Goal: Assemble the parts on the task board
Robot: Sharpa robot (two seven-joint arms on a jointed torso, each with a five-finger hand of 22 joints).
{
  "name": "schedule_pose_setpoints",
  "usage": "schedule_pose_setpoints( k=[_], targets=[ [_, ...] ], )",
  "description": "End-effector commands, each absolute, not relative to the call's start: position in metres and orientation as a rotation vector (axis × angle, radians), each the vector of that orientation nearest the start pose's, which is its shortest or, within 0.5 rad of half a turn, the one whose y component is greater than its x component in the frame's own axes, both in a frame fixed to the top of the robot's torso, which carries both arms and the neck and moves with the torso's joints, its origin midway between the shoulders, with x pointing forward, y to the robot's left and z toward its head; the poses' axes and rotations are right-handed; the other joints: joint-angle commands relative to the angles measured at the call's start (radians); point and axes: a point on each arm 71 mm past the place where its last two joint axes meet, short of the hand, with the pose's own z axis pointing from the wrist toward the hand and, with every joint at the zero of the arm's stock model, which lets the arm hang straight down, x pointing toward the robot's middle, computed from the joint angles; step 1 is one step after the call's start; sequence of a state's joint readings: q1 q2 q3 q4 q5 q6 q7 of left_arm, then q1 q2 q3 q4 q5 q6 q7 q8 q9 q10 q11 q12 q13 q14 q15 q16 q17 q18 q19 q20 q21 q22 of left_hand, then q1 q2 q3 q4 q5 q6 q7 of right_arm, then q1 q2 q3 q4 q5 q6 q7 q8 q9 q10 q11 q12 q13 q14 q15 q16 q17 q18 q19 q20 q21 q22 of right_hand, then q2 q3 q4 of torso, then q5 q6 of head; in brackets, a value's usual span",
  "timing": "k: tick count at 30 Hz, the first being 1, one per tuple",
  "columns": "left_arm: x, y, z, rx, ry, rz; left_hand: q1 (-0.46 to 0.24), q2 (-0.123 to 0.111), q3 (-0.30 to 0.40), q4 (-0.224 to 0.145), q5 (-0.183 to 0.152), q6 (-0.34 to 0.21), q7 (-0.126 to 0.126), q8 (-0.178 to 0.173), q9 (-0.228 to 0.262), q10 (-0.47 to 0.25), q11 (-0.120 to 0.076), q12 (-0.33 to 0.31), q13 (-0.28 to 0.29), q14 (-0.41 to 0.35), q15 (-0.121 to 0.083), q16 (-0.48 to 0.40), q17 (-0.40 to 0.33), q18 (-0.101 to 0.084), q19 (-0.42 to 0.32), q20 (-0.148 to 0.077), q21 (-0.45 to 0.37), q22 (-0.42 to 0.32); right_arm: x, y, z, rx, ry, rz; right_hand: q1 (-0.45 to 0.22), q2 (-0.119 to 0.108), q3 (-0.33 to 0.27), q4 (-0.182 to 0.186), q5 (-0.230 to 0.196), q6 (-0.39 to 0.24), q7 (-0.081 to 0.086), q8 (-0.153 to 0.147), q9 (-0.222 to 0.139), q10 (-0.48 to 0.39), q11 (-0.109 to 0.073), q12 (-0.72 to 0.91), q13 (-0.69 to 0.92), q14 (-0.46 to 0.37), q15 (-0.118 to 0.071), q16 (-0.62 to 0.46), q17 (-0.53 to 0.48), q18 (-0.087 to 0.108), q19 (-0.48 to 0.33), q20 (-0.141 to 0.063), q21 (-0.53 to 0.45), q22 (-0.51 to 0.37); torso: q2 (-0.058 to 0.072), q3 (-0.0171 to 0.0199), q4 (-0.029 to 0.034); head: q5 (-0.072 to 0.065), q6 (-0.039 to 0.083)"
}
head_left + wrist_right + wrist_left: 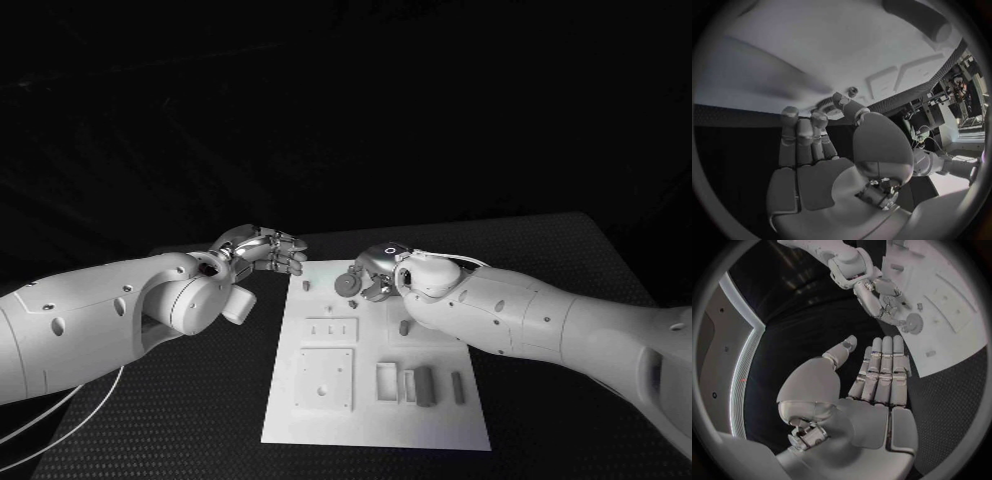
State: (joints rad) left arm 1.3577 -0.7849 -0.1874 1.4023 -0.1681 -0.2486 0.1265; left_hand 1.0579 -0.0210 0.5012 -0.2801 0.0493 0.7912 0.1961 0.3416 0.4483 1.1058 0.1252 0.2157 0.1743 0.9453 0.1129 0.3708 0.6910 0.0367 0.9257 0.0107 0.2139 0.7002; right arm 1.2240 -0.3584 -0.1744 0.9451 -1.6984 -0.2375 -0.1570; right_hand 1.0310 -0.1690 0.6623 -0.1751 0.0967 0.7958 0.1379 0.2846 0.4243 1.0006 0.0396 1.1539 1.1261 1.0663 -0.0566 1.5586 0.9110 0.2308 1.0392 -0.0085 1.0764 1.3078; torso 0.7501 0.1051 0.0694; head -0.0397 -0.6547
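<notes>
Your right hand (378, 275) pinches a round disc part (913, 323) over the task board's (378, 425) far end; your left hand (873, 385) hovers beside it, fingers straight, grasping nothing.

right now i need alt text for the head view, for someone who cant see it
The right hand holds a round grey part over the far end of the white task board on a black table. The left hand hovers empty just off the board's far left corner, and more grey parts lie nearer on the board.

Task board (325, 425) mid-table; left hand (264, 250) beside its far-left corner, right hand (372, 276) over far end.
</notes>
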Motion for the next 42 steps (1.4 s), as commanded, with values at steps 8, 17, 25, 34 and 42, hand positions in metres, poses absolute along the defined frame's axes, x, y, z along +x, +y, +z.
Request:
schedule_pose_setpoints(
  k=[8,17,25,34,42],
  targets=[
    [0.518,0.219,-0.173,-0.952,1.714,-1.273,-0.002,0.000,-0.003,-0.004,0.003,0.007,0.001,-0.006,-0.001,0.008,-0.001,-0.004,0.001,0.009,-0.001,-0.007,0.002,0.013,0.007,0.001,-0.004,0.002,0.550,-0.124,-0.220,-0.368,1.585,0.449,0.001,0.000,-0.005,-0.007,-0.002,0.023,0.018,0.005,0.000,-0.001,0.005,0.009,-0.004,0.003,-0.002,0.002,-0.002,0.031,-0.004,-0.001,-0.001,0.017,0.000,0.0009,0.0249,-0.006,0.010],
    [0.521,0.224,-0.173,-0.955,1.705,-1.264,-0.002,-0.003,-0.004,-0.005,0.003,0.007,0.001,-0.007,-0.002,0.008,-0.001,-0.004,0.001,0.009,-0.001,-0.008,0.003,0.013,0.007,0.001,-0.005,0.002,0.545,-0.161,-0.176,-0.244,1.560,0.560,0.005,-0.014,-0.002,-0.011,-0.002,0.036,0.026,0.012,0.001,-0.002,0.013,0.008,-0.010,0.004,0.004,-0.003,-0.007,0.031,-0.004,-0.001,-0.004,0.015,-0.003,0.0034,0.0162,-0.015,0.025],
    [0.525,0.228,-0.175,-0.955,1.703,-1.258,-0.002,-0.002,-0.004,-0.005,0.003,0.008,0.001,-0.006,-0.001,0.008,-0.001,-0.004,0.002,0.009,-0.001,-0.008,0.003,0.013,0.007,0.001,-0.005,0.002,0.544,-0.217,-0.160,-0.159,1.639,0.610,0.018,-0.014,0.001,-0.029,-0.002,0.050,0.027,0.019,0.003,-0.013,0.014,0.003,-0.018,-0.008,0.007,-0.015,-0.014,0.031,-0.019,0.004,-0.014,0.014,-0.014,0.0149,-0.0139,-0.005,0.036],
    [0.526,0.227,-0.179,-0.955,1.717,-1.264,-0.002,0.000,-0.004,-0.004,0.003,0.015,-0.002,-0.002,-0.001,0.012,-0.002,-0.004,0.003,0.011,-0.001,-0.010,0.006,0.013,0.008,0.001,-0.005,0.003,0.549,-0.262,-0.166,-0.128,1.666,0.541,0.031,-0.022,0.003,-0.051,-0.002,0.047,0.029,0.017,0.000,-0.035,0.017,-0.006,-0.030,-0.027,0.009,-0.030,-0.023,0.031,-0.038,0.016,-0.028,0.012,-0.022,0.0264,-0.0279,-0.009,0.035],
    [0.526,0.226,-0.181,-0.955,1.722,-1.265,-0.002,-0.001,-0.004,-0.004,0.003,0.016,-0.002,-0.002,-0.001,0.013,-0.003,-0.004,0.003,0.011,-0.002,-0.011,0.007,0.013,0.008,0.001,-0.006,0.004,0.548,-0.283,-0.189,-0.125,1.702,0.497,0.034,-0.036,0.002,-0.056,-0.002,0.029,0.032,0.007,-0.006,-0.048,0.020,-0.008,-0.036,-0.040,0.012,-0.035,-0.026,0.031,-0.049,0.025,-0.036,0.012,-0.020,0.0232,-0.0274,-0.019,0.037]
  ],
)
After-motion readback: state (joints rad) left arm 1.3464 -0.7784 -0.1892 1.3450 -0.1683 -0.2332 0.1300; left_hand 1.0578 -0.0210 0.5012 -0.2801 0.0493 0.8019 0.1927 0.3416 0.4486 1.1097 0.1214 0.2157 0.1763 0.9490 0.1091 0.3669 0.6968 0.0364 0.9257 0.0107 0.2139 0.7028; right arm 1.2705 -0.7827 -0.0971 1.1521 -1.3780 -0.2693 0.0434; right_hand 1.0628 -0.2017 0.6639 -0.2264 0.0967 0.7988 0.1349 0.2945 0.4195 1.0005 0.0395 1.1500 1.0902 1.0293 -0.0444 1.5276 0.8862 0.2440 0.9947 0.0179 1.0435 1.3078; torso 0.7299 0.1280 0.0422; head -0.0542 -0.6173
